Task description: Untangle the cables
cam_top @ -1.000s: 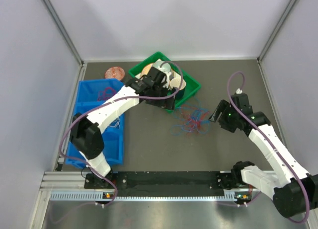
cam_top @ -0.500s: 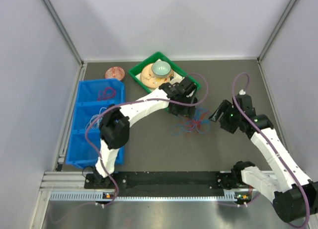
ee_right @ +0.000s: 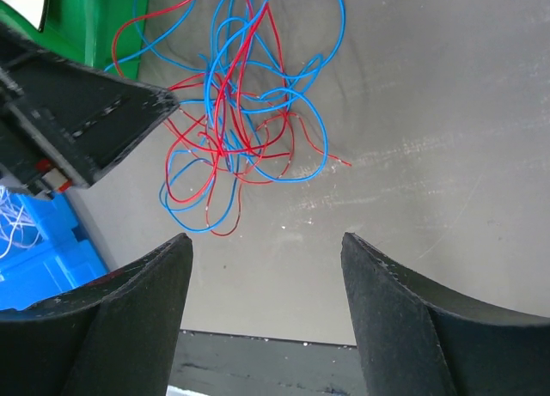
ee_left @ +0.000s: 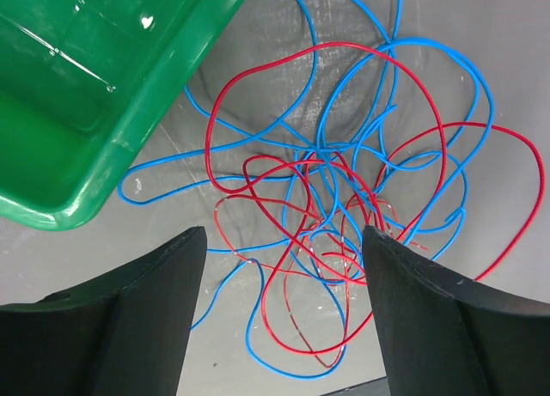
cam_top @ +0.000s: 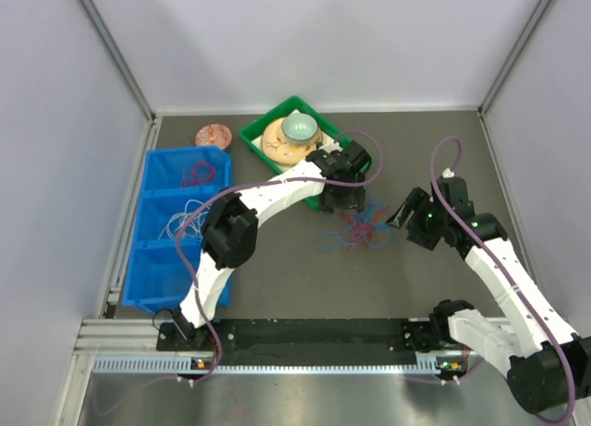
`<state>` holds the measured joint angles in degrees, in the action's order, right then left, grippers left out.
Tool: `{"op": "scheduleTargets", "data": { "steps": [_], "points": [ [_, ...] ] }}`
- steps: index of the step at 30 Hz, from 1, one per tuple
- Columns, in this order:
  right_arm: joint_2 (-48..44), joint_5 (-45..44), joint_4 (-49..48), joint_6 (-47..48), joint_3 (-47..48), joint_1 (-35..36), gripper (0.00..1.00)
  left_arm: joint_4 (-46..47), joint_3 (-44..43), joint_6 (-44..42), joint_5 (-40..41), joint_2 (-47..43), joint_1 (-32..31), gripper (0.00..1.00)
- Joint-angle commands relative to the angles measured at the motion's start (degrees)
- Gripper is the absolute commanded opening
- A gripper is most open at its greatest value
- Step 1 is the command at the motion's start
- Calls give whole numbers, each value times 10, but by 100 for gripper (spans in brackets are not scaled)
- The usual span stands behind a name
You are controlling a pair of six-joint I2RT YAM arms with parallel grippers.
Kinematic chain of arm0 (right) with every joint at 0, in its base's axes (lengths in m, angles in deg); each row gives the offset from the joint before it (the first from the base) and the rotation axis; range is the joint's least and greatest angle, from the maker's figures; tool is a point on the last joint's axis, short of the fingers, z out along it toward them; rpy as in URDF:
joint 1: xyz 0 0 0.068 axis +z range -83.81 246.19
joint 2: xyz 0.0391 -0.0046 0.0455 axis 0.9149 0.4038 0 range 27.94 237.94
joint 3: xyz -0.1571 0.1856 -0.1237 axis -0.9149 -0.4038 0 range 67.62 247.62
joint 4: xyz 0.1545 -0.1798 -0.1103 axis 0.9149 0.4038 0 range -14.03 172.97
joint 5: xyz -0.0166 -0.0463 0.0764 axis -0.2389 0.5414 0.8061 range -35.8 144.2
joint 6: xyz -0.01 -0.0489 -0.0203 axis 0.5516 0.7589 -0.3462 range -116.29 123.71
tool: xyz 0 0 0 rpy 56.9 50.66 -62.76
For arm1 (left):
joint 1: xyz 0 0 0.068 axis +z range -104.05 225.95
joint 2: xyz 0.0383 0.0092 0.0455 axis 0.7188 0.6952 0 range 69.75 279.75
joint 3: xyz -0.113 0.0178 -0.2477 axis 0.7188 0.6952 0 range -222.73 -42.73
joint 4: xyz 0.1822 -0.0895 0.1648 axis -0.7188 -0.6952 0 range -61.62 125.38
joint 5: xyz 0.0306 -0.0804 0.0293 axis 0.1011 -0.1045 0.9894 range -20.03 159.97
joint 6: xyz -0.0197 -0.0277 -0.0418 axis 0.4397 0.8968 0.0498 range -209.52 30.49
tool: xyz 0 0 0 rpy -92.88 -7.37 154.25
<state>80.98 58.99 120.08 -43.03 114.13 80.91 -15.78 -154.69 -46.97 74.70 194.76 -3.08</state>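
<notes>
The cables (cam_top: 355, 225) lie as a loose tangle of thin red and blue strands on the grey table, just right of the green tray (cam_top: 257, 130). My left gripper (cam_top: 340, 195) hangs over the tangle's upper left edge. In the left wrist view the left gripper (ee_left: 284, 241) is open, with loops of the tangle (ee_left: 320, 160) on the table below and between its fingers, none pinched. My right gripper (cam_top: 404, 213) stands open to the right of the tangle, and in its own view the gripper (ee_right: 266, 241) sits short of the strands (ee_right: 232, 112). A white cable (cam_top: 187, 213) rests in the blue bin (cam_top: 148, 260).
The green tray holds a tan plate with a pale bowl (cam_top: 298, 126); its corner (ee_left: 77, 155) sits close to the cables. A dark red coil (cam_top: 199, 175) lies in the blue bin's far compartment. A copper-coloured disc (cam_top: 212, 135) lies behind the bin. Walls enclose the table.
The left arm swung from over the green tray to the right and down over the tangle, and its jaws narrowed a little. The right arm barely moved.
</notes>
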Motion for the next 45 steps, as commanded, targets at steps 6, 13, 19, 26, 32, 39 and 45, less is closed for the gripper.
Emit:
{"op": "scheduleTargets", "data": {
  "steps": [6,13,19,26,32,39,45],
  "points": [
    [-7,13,-18,-9,-3,-3,69,14,-2,29,-14,16,-4,74],
    [7,18,-18,-10,10,-3,69,16,3,10,-12,23,-4,69],
    [29,14,-18,-2,28,-4,69,38,9,0,-25,32,-5,57],
    [35,0,-18,-5,33,-3,70,45,1,-13,-45,46,-4,4],
    [33,-17,-19,-12,35,-4,70,20,-20,-27,-66,38,2,0],
    [67,6,-30,-6,14,-14,72,22,-9,-74,-93,-91,26,0],
    [108,66,-82,-10,-11,-14,73,70,54,-81,-105,-150,26,0]
  ]
}}
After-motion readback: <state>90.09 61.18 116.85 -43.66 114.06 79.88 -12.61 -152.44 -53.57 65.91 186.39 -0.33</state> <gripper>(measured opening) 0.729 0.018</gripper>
